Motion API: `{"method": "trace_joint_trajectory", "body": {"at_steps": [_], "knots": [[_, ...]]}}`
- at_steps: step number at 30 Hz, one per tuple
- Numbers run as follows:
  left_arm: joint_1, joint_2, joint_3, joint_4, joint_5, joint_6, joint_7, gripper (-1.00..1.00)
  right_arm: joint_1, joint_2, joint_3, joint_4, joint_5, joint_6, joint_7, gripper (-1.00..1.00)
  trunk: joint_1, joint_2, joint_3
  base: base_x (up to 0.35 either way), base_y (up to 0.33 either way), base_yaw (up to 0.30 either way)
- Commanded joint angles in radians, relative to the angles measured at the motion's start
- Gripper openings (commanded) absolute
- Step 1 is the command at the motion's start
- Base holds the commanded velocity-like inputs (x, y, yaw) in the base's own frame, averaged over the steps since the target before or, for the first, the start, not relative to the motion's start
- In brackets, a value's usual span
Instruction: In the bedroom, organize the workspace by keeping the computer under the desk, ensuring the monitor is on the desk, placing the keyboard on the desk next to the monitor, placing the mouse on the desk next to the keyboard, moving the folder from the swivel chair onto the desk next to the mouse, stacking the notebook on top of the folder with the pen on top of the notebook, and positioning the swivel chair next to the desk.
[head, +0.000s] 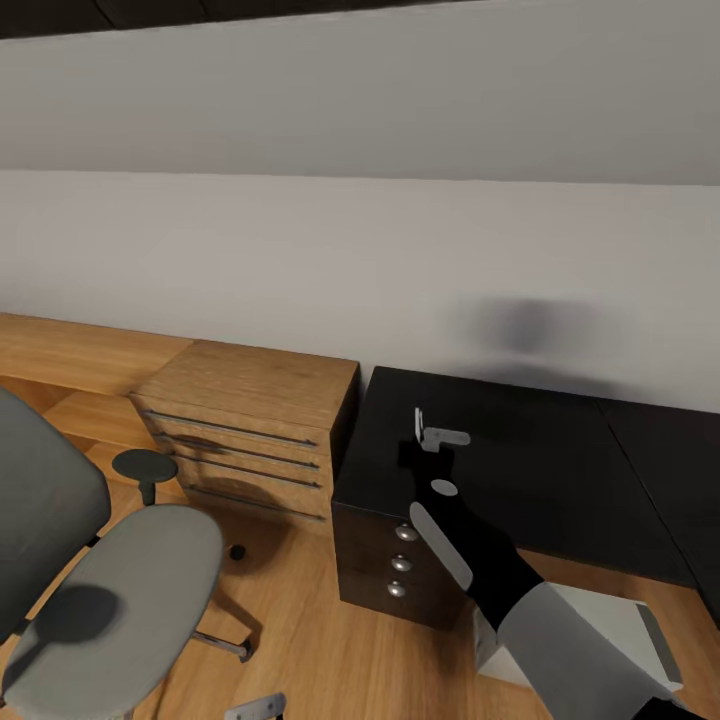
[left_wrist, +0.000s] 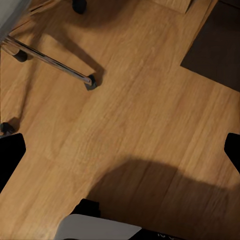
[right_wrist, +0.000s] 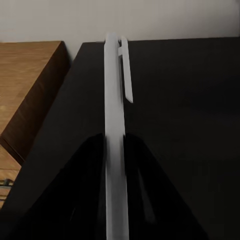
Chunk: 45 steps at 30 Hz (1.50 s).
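One right end effector is clamped on the white pen above the black worktop, while the left end effector is open and empty.

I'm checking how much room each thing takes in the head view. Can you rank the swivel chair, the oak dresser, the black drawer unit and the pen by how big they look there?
1. swivel chair, though it sits nearest the camera and is cut by the frame
2. oak dresser
3. black drawer unit, partly hidden by the right arm
4. pen, held by the right gripper
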Motion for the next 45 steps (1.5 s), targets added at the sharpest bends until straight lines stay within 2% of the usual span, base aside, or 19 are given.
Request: {"method": "trace_joint_trajectory", "body": {"at_steps": [1, 6, 8, 19, 29, 34, 39, 40, 45], "knots": [[0.000, 0.001, -0.003, -0.002, 0.009, -0.002, 0.006, 1.00, 0.000, -0.001, 0.002, -0.005, -0.004, 0.004, -0.006, -1.00, 0.000, -0.001, -0.001, 0.000, 0.000, -0.009], [0.000, 0.001, -0.003, -0.001, 0.008, -0.003, 0.007, 1.00, 0.010, -0.001, 0.002, -0.026, -0.003, 0.002, -0.033, -1.00, 0.000, -0.001, 0.000, 0.000, 0.000, -0.028], [0.000, 0.002, -0.003, -0.001, 0.009, -0.002, 0.006, 1.00, 0.011, -0.001, 0.000, -0.027, -0.004, 0.000, -0.072, -1.00, 0.000, -0.001, 0.000, 0.000, 0.000, -0.041], [0.000, 0.002, -0.001, -0.001, 0.009, -0.001, 0.007, 1.00, 0.011, -0.002, -0.001, -0.030, -0.004, -0.001, -0.078, -1.00, 0.000, -0.001, 0.000, 0.000, 0.000, -0.024], [0.000, 0.002, 0.003, 0.006, 0.009, -0.001, 0.010, 1.00, 0.012, -0.003, -0.019, -0.030, -0.003, -0.001, -0.077, -1.00, 0.000, -0.001, 0.000, 0.000, 0.000, -0.233], [0.000, 0.002, 0.004, 0.011, 0.009, -0.001, 0.011, 1.00, 0.012, -0.006, -0.070, -0.027, -0.002, 0.000, -0.076, -1.00, 0.000, -0.001, 0.000, 0.000, 0.000, -0.289], [0.000, 0.004, 0.005, 0.013, 0.009, -0.001, 0.012, 1.00, 0.012, -0.023, -0.166, -0.024, -0.002, 0.001, -0.071, -1.00, 0.000, -0.001, 0.000, 0.000, 0.000, -0.295], [0.000, 0.003, 0.005, 0.014, 0.009, -0.001, 0.012, 1.00, 0.012, -0.033, -0.207, -0.023, -0.002, 0.001, -0.069, -1.00, 0.000, -0.001, 0.000, 0.000, 0.000, -0.296], [0.000, 0.003, 0.004, 0.016, 0.009, -0.001, 0.012, 1.00, 0.012, -0.063, -0.314, -0.021, -0.002, 0.003, -0.065, -1.00, 0.000, -0.001, 0.000, 0.000, 0.000, -0.297]]}}
